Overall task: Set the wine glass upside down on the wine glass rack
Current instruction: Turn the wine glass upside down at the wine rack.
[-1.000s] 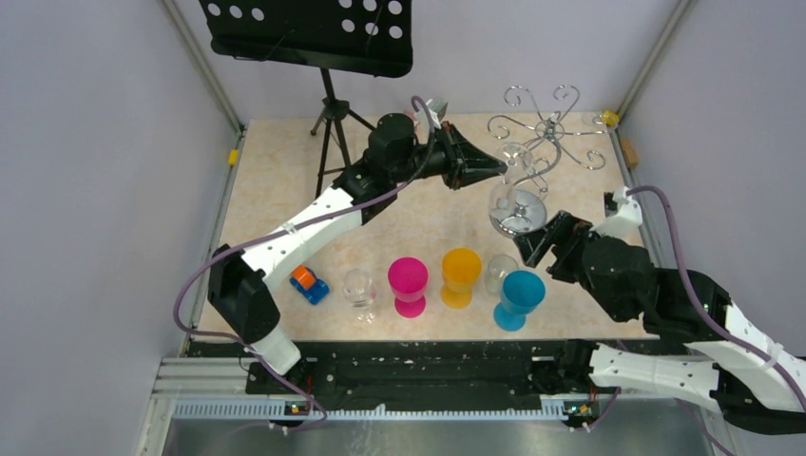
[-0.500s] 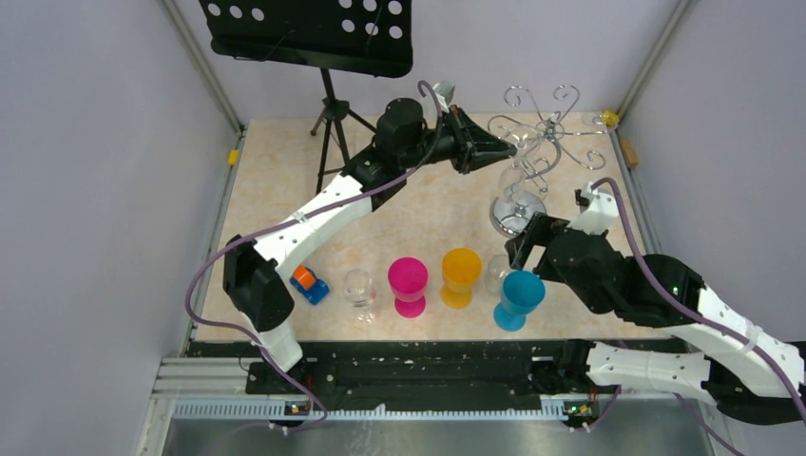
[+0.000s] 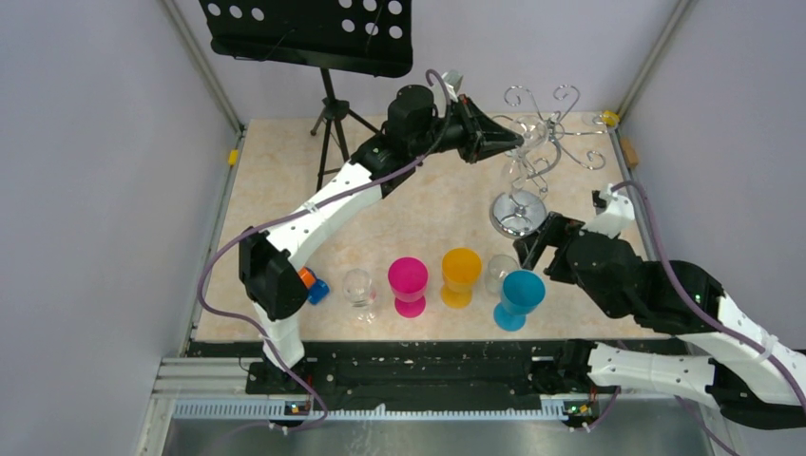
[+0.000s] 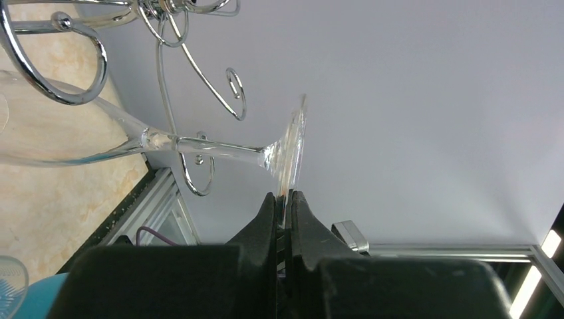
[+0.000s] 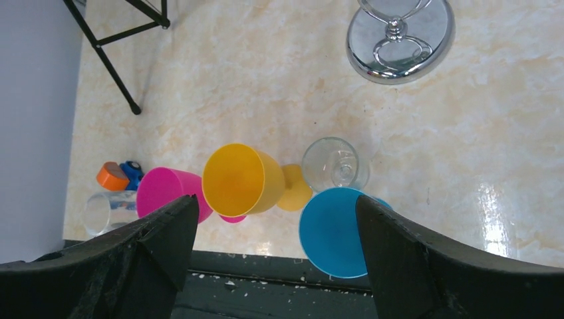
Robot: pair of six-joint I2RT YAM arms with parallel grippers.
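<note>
While left hand [image 4: 284, 199] pinches wine glass [image 4: 213, 146] foot near wine glass rack [image 3: 518, 211] hooks, right hand [image 5: 274, 203] spread wide, empty.

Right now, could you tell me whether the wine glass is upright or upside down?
Upside down: the left hand pinches the wine glass by its foot, bowl pointing toward the table.

A rack [image 3: 519, 211] is set at the table's [image 3: 285, 190] far right, a music stand [image 3: 330, 114] at the far edge to its left. Along the near edge a row is formed, left to right, by a toy car [image 3: 312, 285], a glass [image 3: 359, 285], a goblet [image 3: 410, 282], a second goblet [image 3: 461, 275] and a third goblet [image 3: 519, 296], with a second glass [image 3: 496, 270] tucked just behind the last. A wine glass [image 4: 66, 133] is held upside down among the rack's hooks by the left gripper [image 4: 284, 196]. The right gripper [image 3: 535, 236] is held between rack base and row.
</note>
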